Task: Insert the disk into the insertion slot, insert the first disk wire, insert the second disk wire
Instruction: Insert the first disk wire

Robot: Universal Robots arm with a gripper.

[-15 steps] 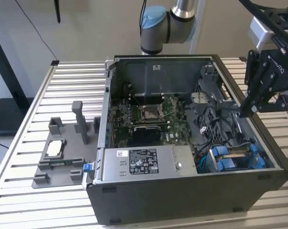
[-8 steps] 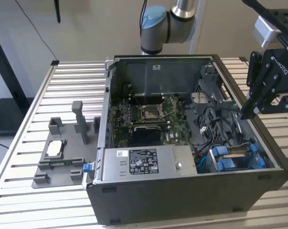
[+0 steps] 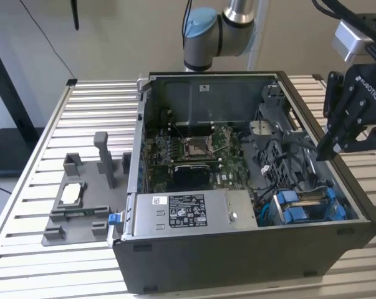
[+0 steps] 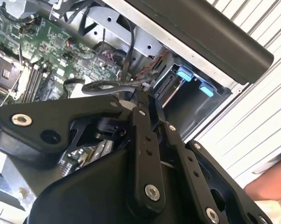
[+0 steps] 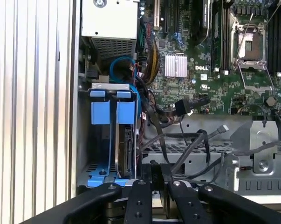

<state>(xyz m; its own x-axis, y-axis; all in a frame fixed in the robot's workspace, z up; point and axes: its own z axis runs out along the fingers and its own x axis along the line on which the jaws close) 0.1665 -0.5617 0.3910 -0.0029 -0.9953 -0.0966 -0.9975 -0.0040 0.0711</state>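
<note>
The open computer case [image 3: 250, 261] lies below my gripper [image 5: 152, 169], whose fingers are pressed together. I can't make out whether a wire [image 5: 189, 142] sits between them. Just beyond my fingertips, the insertion slot [image 5: 97, 149] holds the disk [image 5: 127, 149]: grey, blue-framed, standing on edge, label hidden, long axis running away from my fingertips.
</note>
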